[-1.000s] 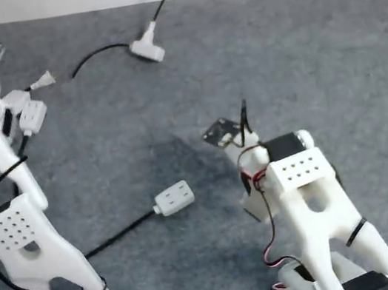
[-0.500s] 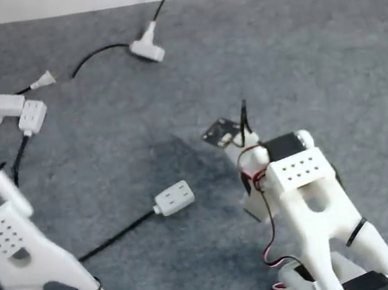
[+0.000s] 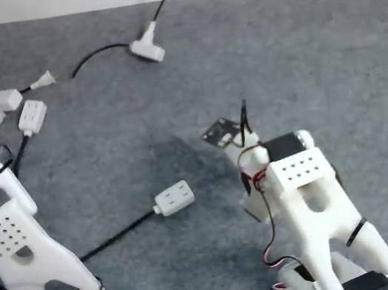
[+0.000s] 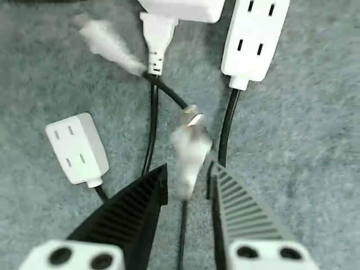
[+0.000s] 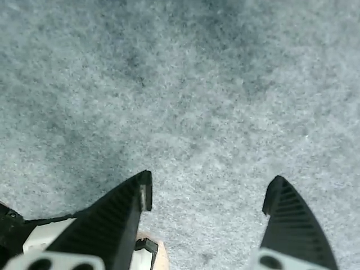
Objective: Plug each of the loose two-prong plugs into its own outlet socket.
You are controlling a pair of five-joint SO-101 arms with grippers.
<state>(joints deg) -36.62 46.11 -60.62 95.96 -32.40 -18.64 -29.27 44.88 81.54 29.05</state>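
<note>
Left gripper (image 4: 187, 166) is part open at a white two-prong plug (image 4: 189, 143), prongs pointing away. The free outlet socket (image 4: 256, 36) lies just beyond, offset sideways, slots upward. Right gripper (image 5: 209, 180) gapes.

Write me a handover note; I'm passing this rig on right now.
Left gripper: at a blurred loose plug, grip unclear.
Right gripper: open above bare carpet.
Done, it seems: one white plug seated in an outlet block.
Empty: outlet strip, small outlet cube, central outlet.
To do: flat plug, small plug and the loose plug need sockets.
</note>
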